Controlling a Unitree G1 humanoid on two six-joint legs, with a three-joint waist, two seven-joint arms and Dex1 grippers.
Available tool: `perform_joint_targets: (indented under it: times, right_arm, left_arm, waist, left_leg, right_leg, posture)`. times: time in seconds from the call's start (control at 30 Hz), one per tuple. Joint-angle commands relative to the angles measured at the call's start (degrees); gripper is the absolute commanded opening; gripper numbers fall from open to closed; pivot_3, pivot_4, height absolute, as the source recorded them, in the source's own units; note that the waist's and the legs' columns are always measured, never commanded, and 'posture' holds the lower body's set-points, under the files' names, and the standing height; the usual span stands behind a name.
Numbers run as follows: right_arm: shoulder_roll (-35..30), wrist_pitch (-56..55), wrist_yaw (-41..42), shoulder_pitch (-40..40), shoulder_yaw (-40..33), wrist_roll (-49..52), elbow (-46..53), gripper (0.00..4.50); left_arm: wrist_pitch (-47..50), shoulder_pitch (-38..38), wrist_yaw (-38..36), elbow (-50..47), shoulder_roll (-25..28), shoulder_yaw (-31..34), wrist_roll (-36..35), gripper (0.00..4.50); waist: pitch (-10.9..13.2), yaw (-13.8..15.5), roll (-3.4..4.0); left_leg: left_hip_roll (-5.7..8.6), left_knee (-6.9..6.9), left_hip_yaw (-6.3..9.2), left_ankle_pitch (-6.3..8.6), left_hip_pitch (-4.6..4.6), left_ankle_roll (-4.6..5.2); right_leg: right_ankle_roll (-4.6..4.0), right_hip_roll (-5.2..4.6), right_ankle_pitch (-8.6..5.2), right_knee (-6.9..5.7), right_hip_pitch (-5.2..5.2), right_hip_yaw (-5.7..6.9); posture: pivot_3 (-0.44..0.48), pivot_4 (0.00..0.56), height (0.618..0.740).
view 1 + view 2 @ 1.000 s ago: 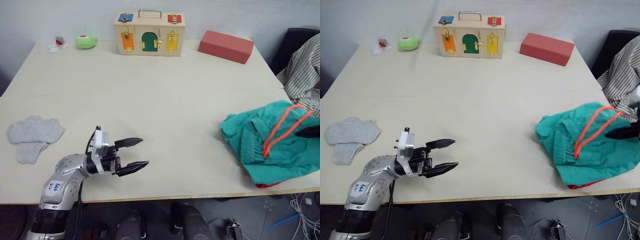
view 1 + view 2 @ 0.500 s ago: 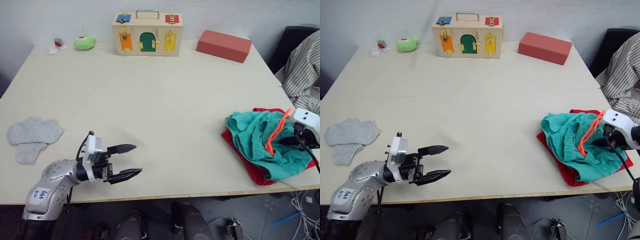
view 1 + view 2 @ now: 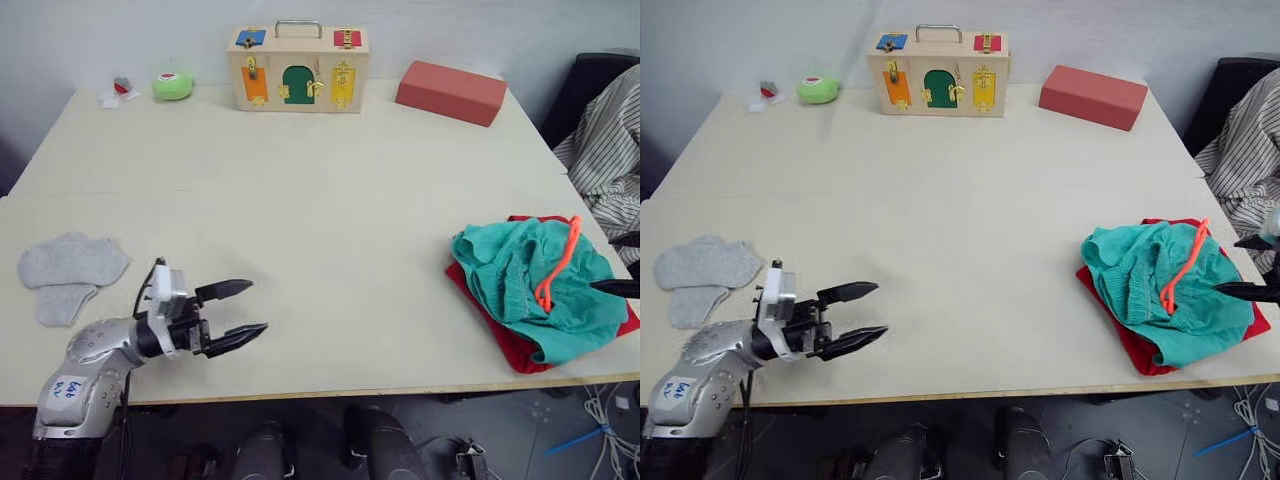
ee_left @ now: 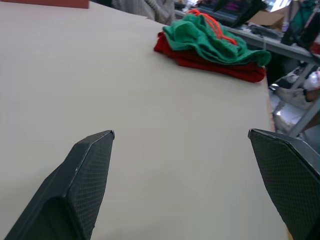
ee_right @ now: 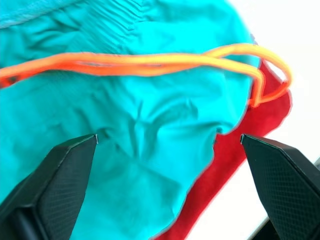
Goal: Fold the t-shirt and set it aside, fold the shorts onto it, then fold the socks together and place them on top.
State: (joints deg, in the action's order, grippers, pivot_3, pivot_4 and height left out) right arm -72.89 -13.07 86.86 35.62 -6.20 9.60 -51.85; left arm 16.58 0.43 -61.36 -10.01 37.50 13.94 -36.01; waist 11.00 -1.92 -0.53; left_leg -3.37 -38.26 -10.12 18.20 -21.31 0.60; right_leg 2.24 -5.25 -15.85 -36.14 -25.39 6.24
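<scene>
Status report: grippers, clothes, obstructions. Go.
Left gripper open over bare table. Right gripper open above shorts, which lie bunched on t-shirt. Socks unfolded beside left arm. Nothing blocking.

Shorts point(image 5: 150, 125) soft crinkled cloth; socks point(image 3: 65, 272) matt knit; table point(image 3: 330, 200) smooth matt wood.

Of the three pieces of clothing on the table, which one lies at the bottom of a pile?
The red t-shirt: it lies under the teal shorts, while the grey socks lie apart.
</scene>
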Motion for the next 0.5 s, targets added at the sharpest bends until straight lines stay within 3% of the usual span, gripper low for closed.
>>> perform_joint_targets:
  times: [0.03,0.1,0.23,0.33,0.5]
  right_arm:
    - [4.04,5.59,-0.80,-13.34,-13.15,13.43,24.79,4.46]
    - [8.33,7.27,-6.93,-20.51,-16.21,14.87,37.21,4.46]
    - [17.63,13.23,-20.68,-28.03,-13.35,12.44,56.99,4.46]
    - [25.02,13.97,-26.34,-30.64,-8.66,11.55,64.44,4.46]
    - [32.36,15.83,-29.79,-31.65,-2.01,12.10,67.78,4.46]
  left_arm:
    - [-4.59,2.36,-1.44,4.22,2.70,7.12,1.10,4.50]
    - [-6.87,3.17,-1.42,6.53,3.27,8.84,2.15,4.50]
    - [-9.75,5.95,0.35,8.11,2.89,12.58,3.16,4.50]
    - [-10.23,10.48,1.42,6.67,2.49,15.68,2.83,4.50]
    - [-11.27,18.66,3.85,4.44,0.75,22.39,2.11,4.50]
  waist:
    - [-0.01,-0.38,-0.03]
    - [-0.05,-0.46,-0.10]
    - [-0.04,0.18,-0.09]
    - [-0.09,0.32,-0.18]
    - [-0.19,0.37,-0.46]
  left_leg:
    - [0.00,0.06,-0.01,0.00,0.06,0.00]
    - [-0.13,0.08,0.03,0.04,0.11,-0.08]
    - [-0.19,0.12,0.06,0.13,0.10,-0.19]
    - [-0.19,0.13,0.05,0.13,0.04,-0.19]
    - [-0.18,0.14,0.03,0.18,0.03,-0.10]
  right_leg:
    - [0.00,0.00,0.00,0.00,0.02,-0.03]
    - [0.00,0.10,0.00,0.02,0.08,0.01]
    - [-0.02,0.12,0.01,0.00,0.05,0.01]
    - [-0.05,0.12,0.02,0.00,-0.01,-0.01]
    - [-0.12,0.11,-0.01,0.04,0.00,0.00]
  posture:
    - [0.000,0.150,0.740]
    - [0.000,0.150,0.740]
    - [0.000,0.150,0.740]
    - [0.000,0.150,0.740]
    - [0.000,0.150,0.740]
